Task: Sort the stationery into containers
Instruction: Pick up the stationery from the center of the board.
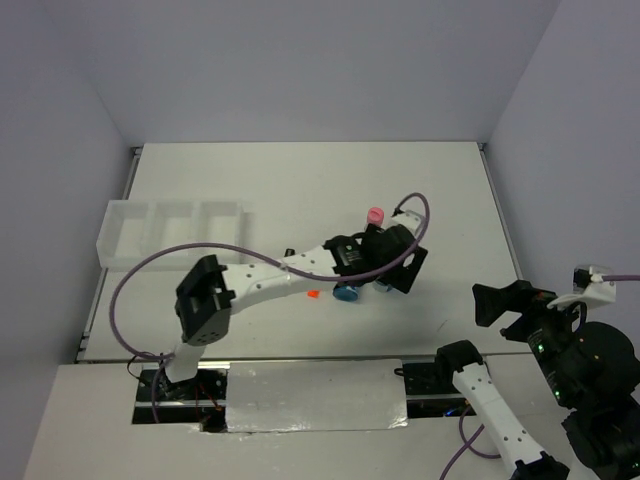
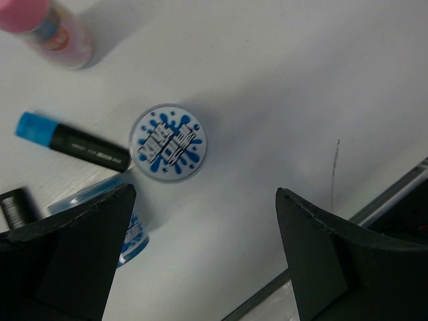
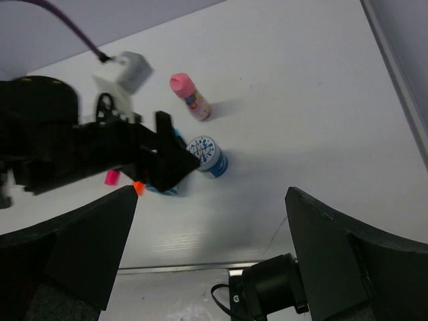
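My left gripper (image 1: 398, 268) is open and empty, hovering over the stationery cluster at mid-table. In the left wrist view (image 2: 204, 190) a blue-and-white tub stands just ahead of the fingers. A second tub is partly hidden behind the left finger. A blue-tipped marker (image 2: 70, 140) and a pink-capped tube (image 2: 53, 27) lie further on. The right wrist view shows the tube (image 3: 189, 95), a tub, and pink (image 3: 112, 177) and orange (image 3: 138, 188) marker tips beside the left arm. My right gripper (image 1: 498, 302) is open, empty and off to the right. The white three-compartment tray (image 1: 170, 232) holds nothing that I can see.
The tray stands near the table's left edge, well away from the cluster. The table's metal front edge (image 3: 174, 269) runs under the right gripper. Grey walls enclose the table on three sides. A purple cable (image 1: 150, 262) loops from the left arm over the table.
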Controlling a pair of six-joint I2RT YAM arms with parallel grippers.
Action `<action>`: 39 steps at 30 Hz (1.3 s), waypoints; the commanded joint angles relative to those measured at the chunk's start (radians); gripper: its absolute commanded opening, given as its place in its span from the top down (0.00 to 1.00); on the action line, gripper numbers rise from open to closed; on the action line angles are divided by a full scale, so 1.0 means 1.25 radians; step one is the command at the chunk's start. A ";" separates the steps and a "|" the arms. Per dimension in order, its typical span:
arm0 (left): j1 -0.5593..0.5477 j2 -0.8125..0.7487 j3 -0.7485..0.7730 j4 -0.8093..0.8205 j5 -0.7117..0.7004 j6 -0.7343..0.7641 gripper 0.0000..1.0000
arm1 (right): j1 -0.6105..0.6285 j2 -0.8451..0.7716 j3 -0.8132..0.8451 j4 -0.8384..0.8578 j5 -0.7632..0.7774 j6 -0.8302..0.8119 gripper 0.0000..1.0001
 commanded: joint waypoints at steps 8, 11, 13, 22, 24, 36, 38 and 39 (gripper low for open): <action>-0.006 0.193 0.205 -0.067 -0.072 0.050 0.01 | -0.003 -0.017 -0.011 -0.002 -0.072 -0.023 0.00; -0.001 0.217 0.224 -0.080 -0.085 0.054 0.01 | -0.002 -0.023 -0.020 0.003 -0.084 -0.024 0.00; 0.004 0.224 0.224 -0.083 -0.094 0.052 0.01 | 0.001 -0.027 -0.026 0.005 -0.088 -0.026 0.00; 0.024 0.240 0.210 -0.073 -0.063 0.056 0.01 | 0.007 -0.033 -0.050 0.015 -0.099 -0.031 0.00; 0.026 0.236 0.195 -0.059 -0.041 0.061 0.01 | 0.008 -0.030 -0.053 0.017 -0.103 -0.034 0.00; 0.028 0.256 0.178 -0.038 -0.019 0.050 0.01 | 0.015 -0.022 -0.047 0.017 -0.114 -0.038 0.00; 0.028 0.258 0.177 -0.040 -0.017 0.046 0.01 | 0.018 -0.019 -0.046 0.019 -0.114 -0.038 0.00; 0.028 0.260 0.174 -0.037 -0.016 0.046 0.01 | 0.018 -0.019 -0.046 0.020 -0.114 -0.039 0.00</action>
